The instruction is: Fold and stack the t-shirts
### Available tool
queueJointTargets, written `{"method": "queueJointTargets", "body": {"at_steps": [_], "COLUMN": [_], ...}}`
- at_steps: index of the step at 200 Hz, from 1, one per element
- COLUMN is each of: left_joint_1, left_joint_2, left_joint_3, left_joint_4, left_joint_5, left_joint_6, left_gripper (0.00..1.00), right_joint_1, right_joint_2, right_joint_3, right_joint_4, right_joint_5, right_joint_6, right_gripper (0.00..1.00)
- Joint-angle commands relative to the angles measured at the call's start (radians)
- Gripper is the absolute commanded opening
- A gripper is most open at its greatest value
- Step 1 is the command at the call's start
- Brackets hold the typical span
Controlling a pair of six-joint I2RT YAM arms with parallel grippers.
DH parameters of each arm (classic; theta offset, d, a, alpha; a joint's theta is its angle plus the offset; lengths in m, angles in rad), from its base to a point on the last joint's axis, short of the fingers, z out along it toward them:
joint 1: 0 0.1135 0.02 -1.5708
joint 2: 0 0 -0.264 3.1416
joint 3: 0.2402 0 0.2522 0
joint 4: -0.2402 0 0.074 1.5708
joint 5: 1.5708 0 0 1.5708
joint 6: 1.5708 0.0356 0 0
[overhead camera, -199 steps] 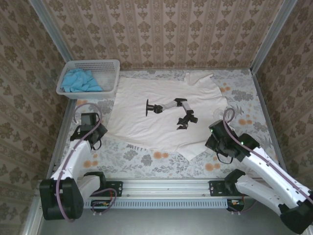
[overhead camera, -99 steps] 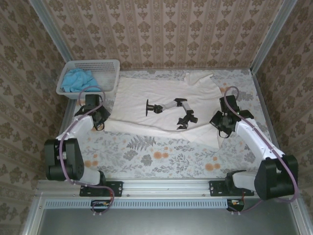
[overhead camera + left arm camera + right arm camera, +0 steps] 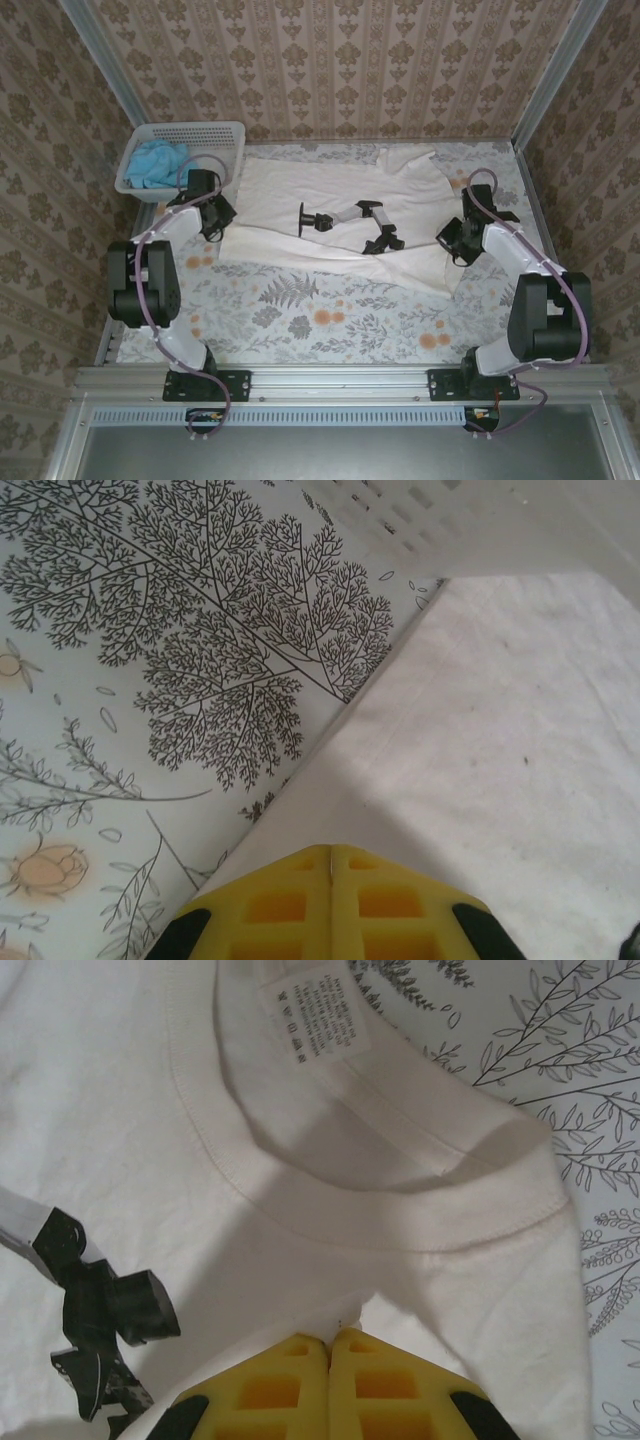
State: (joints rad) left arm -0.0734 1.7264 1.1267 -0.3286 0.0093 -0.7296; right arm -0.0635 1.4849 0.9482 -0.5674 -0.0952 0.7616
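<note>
Both jaws read clenched on the cream shirt, spread mid-table. I see the left gripper at its basket-side edge and the right gripper beside the collar. The blue shirt lies in the basket.

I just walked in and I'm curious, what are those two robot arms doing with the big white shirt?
They are folding it. The left gripper and the right gripper are each shut on an edge of the cream-white shirt, which lies spread on the flowery table with its black print facing up. The sky-blue shirt sits crumpled in the white basket, not yet folded.
</note>
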Motion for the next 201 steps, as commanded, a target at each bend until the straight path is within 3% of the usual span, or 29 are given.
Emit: {"method": "queueJointTargets", "body": {"at_steps": [1, 27, 58, 78, 98, 131, 150, 162, 191, 201], "left_joint_1": [-0.002, -0.003, -0.003, -0.006, -0.027, -0.081, -0.139, -0.182, -0.266, -0.279], "left_joint_2": [0.046, 0.095, 0.121, 0.122, 0.08, -0.059, -0.144, -0.175, -0.169, -0.157], "left_joint_3": [0.037, 0.074, 0.101, 0.127, 0.139, 0.093, 0.028, -0.015, -0.072, -0.098], "left_joint_4": [-0.028, -0.036, -0.039, -0.046, -0.056, -0.064, -0.045, -0.031, -0.021, -0.001], "left_joint_5": [-0.022, -0.022, -0.05, -0.034, -0.058, -0.148, -0.191, -0.187, -0.128, -0.103], "left_joint_6": [0.027, 0.029, 0.032, 0.036, 0.037, 0.037, 0.049, 0.067, 0.126, 0.142], "left_gripper": [0.0, 0.0, 0.14, 0.3, 0.48, 0.68, 0.68, 0.62, 0.42, 0.39], "right_joint_1": [-0.026, -0.036, -0.042, -0.052, -0.076, -0.12, -0.102, -0.077, 0.025, 0.07], "right_joint_2": [0.018, 0.055, 0.11, 0.146, 0.176, 0.132, 0.023, -0.047, -0.184, -0.22], "right_joint_3": [0.027, 0.05, 0.079, 0.1, 0.134, 0.177, 0.122, 0.061, -0.102, -0.156], "right_joint_4": [0.024, 0.025, 0.024, 0.053, 0.048, 0.002, 0.006, 0.009, 0.003, 0.013], "right_joint_5": [-0.043, -0.064, -0.079, -0.097, -0.13, -0.149, -0.152, -0.187, -0.24, -0.236], "right_joint_6": [0.005, 0.01, 0.02, 0.033, 0.045, 0.038, 0.022, 0.013, 0.007, 0.011], "right_gripper": [0.0, 0.0, 0.0, 0.15, 0.24, 0.33, 0.43, 0.43, 0.2, 0.18]}}
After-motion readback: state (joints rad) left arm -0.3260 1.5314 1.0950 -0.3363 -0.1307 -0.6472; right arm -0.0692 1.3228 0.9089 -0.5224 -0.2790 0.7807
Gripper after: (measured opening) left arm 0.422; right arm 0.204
